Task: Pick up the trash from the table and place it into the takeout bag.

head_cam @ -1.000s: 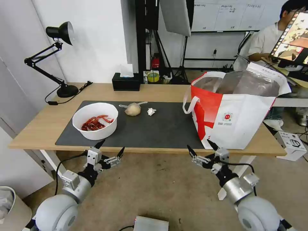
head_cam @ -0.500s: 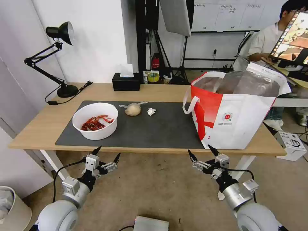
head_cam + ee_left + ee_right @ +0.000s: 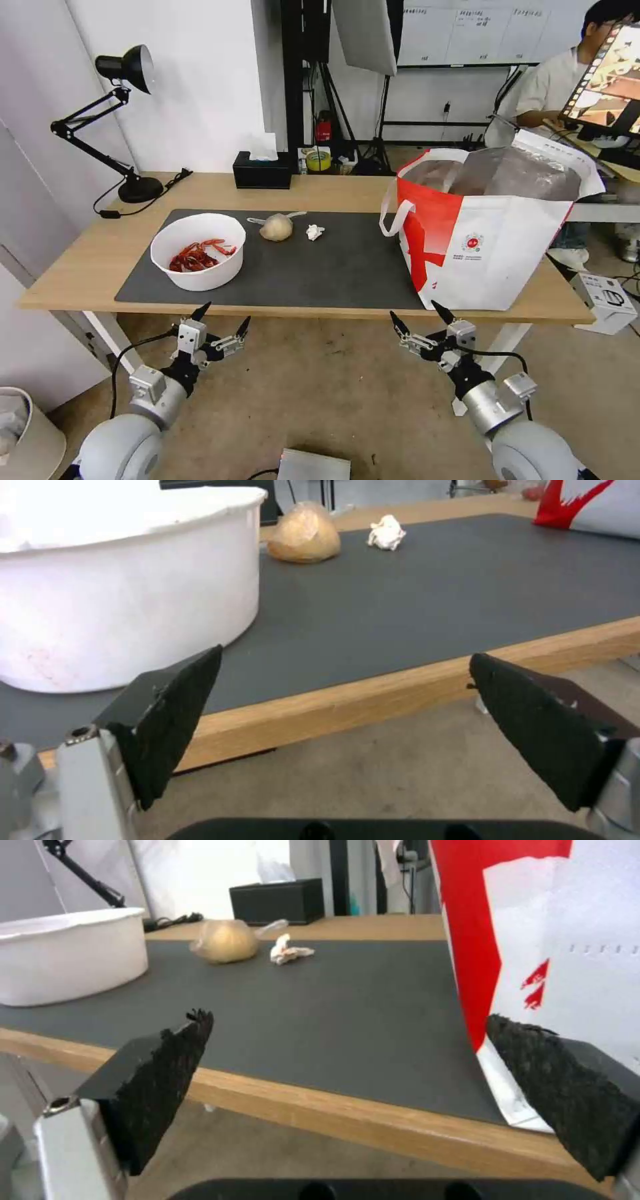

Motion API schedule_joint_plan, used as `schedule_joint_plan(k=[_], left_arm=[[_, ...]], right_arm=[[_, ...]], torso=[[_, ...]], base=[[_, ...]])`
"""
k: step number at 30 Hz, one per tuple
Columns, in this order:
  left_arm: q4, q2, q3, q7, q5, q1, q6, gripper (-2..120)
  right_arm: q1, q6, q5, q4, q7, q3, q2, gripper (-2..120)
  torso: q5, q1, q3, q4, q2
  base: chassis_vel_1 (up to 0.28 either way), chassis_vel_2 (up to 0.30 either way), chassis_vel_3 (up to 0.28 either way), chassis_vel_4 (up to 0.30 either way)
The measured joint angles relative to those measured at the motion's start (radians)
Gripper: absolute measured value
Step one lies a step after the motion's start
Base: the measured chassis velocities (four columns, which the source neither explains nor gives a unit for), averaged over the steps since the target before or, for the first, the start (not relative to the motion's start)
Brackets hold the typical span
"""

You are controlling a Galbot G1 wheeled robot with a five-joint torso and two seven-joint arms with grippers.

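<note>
A white round bowl (image 3: 198, 251) (image 3: 127, 590) (image 3: 70, 960) of red crayfish shells sits at the left of the dark grey mat (image 3: 300, 267) on the light-wood table (image 3: 87, 260). To the right of it lie a small tied bag with a beige lump (image 3: 276, 227) (image 3: 305, 532) (image 3: 227, 941) and a crumpled white tissue wad (image 3: 314, 232) (image 3: 387, 532) (image 3: 289, 951). The white and red takeout bag (image 3: 490, 233) (image 3: 553, 930) stands open at the table's right end. My left gripper (image 3: 221, 320) (image 3: 347, 700) and right gripper (image 3: 417, 321) (image 3: 347, 1060) hang open below the front edge, holding nothing.
A black tissue box (image 3: 262, 170) and a black desk lamp (image 3: 110, 120) stand at the table's back. A bin (image 3: 27, 427) is on the floor at the left, a white box (image 3: 607, 300) on the floor at the right. A person sits behind the bag.
Both grippers have dropped slightly and drawn back from the table's front edge since a second ago. They have held still for the last half second. The things on the table stay put.
</note>
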State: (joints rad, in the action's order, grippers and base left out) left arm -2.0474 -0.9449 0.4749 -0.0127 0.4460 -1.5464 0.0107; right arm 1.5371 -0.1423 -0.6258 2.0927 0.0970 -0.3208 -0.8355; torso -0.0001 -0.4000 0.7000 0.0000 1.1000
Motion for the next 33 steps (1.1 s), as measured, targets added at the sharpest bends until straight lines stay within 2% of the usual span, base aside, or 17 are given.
schedule_joint_plan(k=[9, 17, 21, 24, 26, 28, 30, 32, 33], left_arm=[[-0.005, 0.001, -0.002, 0.0, 0.003, 0.006, 0.0, 100], [-0.019, 0.008, -0.002, 0.003, 0.009, 0.015, 0.001, 100], [-0.029, 0.009, -0.005, 0.005, 0.01, 0.018, 0.006, 100], [-0.037, 0.013, -0.001, 0.008, 0.01, 0.019, 0.008, 100], [-0.038, 0.014, 0.001, 0.008, 0.01, 0.019, 0.008, 100], [-0.044, 0.015, 0.004, 0.01, 0.01, 0.019, 0.008, 100], [-0.045, 0.015, 0.004, 0.01, 0.01, 0.018, 0.008, 100], [-0.046, 0.015, 0.005, 0.011, 0.01, 0.016, 0.008, 100], [-0.046, 0.015, 0.005, 0.011, 0.01, 0.016, 0.008, 100]], right_arm=[[-0.045, 0.012, -0.01, -0.002, -0.002, 0.026, -0.001, 100], [-0.194, 0.079, -0.066, 0.001, -0.003, 0.118, 0.005, 100], [-0.303, 0.113, -0.078, -0.03, -0.001, 0.189, 0.002, 100], [-0.491, 0.163, -0.097, -0.082, 0.035, 0.315, -0.003, 100], [-0.522, 0.176, -0.103, -0.094, 0.044, 0.336, -0.007, 100], [-0.614, 0.224, -0.126, -0.138, 0.068, 0.401, -0.025, 100], [-0.643, 0.241, -0.136, -0.155, 0.075, 0.423, -0.035, 100], [-0.744, 0.291, -0.186, -0.222, 0.114, 0.501, -0.083, 100], [-0.744, 0.291, -0.186, -0.222, 0.114, 0.501, -0.083, 100]], torso=[[0.0, 0.0, 0.0, 0.0, 0.0], [0.0, 0.0, 0.0, 0.0001, 0.0], [0.0, 0.0, 0.0, -0.0001, 0.0], [0.0, 0.0, 0.0, 0.0002, 0.0], [-0.0001, 0.0, 0.0, 0.0003, 0.0], [-0.0001, 0.0, 0.0, 0.0, 0.0], [0.0, 0.0, 0.0, 0.0, 0.0], [-0.0001, 0.0, 0.0, 0.0, 0.0], [-0.0001, 0.0, 0.0, 0.0, 0.0]], base=[[0.0, 0.0, 0.0, 0.0], [0.0, 0.0, 0.0, 0.0], [0.0, 0.0, 0.0, 0.0], [0.0, 0.0, 0.0, 0.0], [0.0, 0.0, 0.0, 0.0], [0.0, 0.0, 0.0, 0.0], [0.0, 0.0, 0.0, 0.0], [0.0, 0.0, 0.0, 0.0], [0.0, 0.0, 0.0, 0.0]])
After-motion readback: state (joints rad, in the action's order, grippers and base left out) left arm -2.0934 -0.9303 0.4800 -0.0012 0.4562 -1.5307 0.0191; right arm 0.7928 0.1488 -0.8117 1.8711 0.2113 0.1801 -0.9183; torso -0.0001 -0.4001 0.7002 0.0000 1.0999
